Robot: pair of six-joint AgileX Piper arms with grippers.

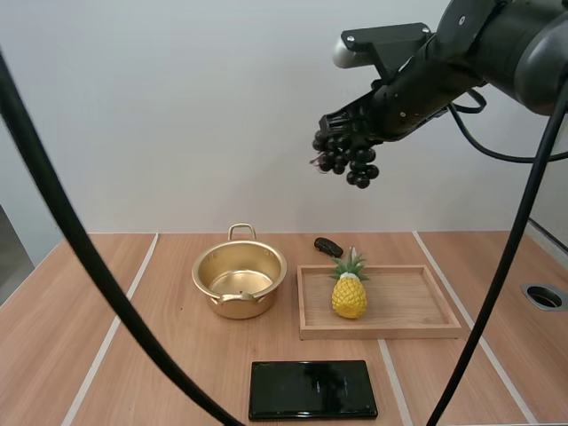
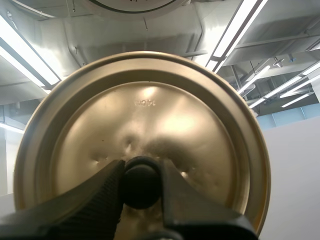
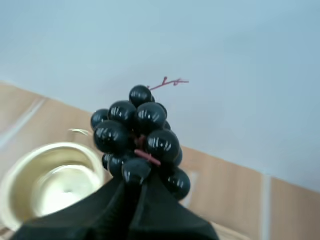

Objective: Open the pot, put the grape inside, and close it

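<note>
Gold-coloured metal, open and empty: the pot (image 1: 238, 308) stands left of centre on the wooden table (image 1: 89, 311), uncovered so that the fruit can go in. Its lid (image 2: 165, 110) is held off the opening by the left gripper (image 2: 141, 184), whose two fingers pinch the black knob (image 2: 141, 192) at the lid's middle. The right gripper (image 1: 344, 133) hangs high over the scene with the bunch of dark grapes (image 1: 348, 160) clamped between its fingertips. It grips them low in the cluster near the red stem, and the berries bulge out beyond the tips. That height appears chosen to carry the bunch clear of the rim. The grapes sit well above the pot and to its right, roughly over the left end of the wooden tray (image 1: 417, 302), where a toy pineapple (image 1: 350, 293) stands. In the right wrist view the pot's mouth lies below and beside the bunch, not under it. A leftward, downward move looks needed before release. A small dark object (image 1: 327, 246) lies just beyond the tray, and a black slab (image 1: 312, 389) lies at the near edge.
</note>
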